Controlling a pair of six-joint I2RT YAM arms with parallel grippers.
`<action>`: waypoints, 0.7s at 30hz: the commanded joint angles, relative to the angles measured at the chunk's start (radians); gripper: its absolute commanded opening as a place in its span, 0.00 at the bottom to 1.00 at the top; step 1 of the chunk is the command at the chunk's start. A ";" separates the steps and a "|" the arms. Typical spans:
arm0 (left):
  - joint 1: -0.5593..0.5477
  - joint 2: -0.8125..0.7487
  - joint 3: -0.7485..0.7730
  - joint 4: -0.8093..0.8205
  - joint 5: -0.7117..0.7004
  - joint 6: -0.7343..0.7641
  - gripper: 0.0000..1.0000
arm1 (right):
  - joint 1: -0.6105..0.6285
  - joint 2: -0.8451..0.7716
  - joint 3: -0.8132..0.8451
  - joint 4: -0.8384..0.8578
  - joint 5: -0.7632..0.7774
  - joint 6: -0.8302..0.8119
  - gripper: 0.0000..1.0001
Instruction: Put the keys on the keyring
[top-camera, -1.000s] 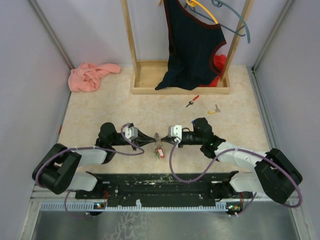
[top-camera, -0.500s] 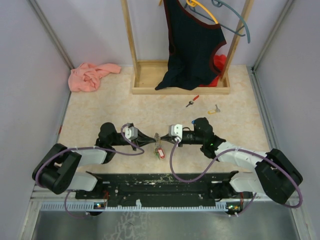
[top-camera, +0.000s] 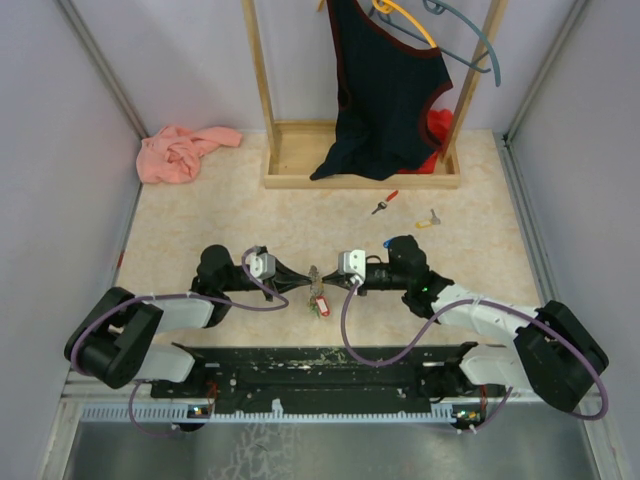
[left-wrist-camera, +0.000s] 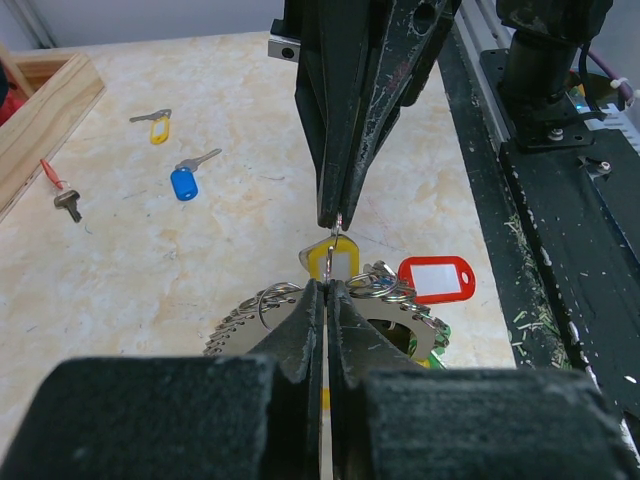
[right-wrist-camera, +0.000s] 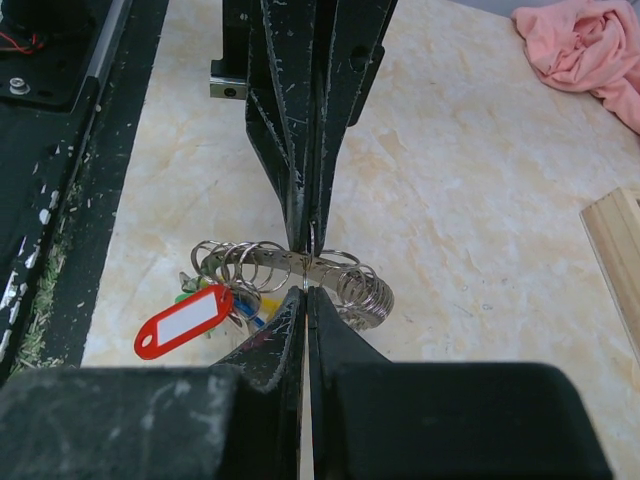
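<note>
The keyring (right-wrist-camera: 352, 278), a grey metal band strung with several small split rings, a red tag (right-wrist-camera: 184, 320) and a yellow tag (left-wrist-camera: 331, 259), hangs between both grippers well above the table (top-camera: 200, 220). It also shows in the top view (top-camera: 315, 292) and the left wrist view (left-wrist-camera: 405, 322). My left gripper (left-wrist-camera: 328, 287) is shut on the band. My right gripper (right-wrist-camera: 305, 293) is shut on a small split ring of it, tip to tip with the left. Three loose keys lie on the table: red (top-camera: 385, 202), yellow (top-camera: 428, 219) and blue (top-camera: 387, 242).
A wooden clothes rack (top-camera: 300, 160) with a dark top (top-camera: 385, 90) stands at the back. A pink cloth (top-camera: 183, 152) lies at the back left. A black base rail (top-camera: 320, 365) runs along the near edge. Grey walls close in both sides.
Both grippers stay pinched together at the keyring. The right arm's forearm has shifted very slightly; nothing else has moved.
</note>
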 joint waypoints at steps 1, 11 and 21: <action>0.004 -0.006 0.018 0.043 0.018 -0.006 0.01 | 0.010 -0.006 0.038 0.026 -0.026 -0.004 0.00; 0.004 0.009 0.018 0.078 0.040 -0.030 0.01 | 0.009 0.007 0.035 0.063 -0.014 0.022 0.00; 0.004 0.011 0.019 0.078 0.040 -0.031 0.01 | 0.010 0.013 0.037 0.074 -0.027 0.035 0.00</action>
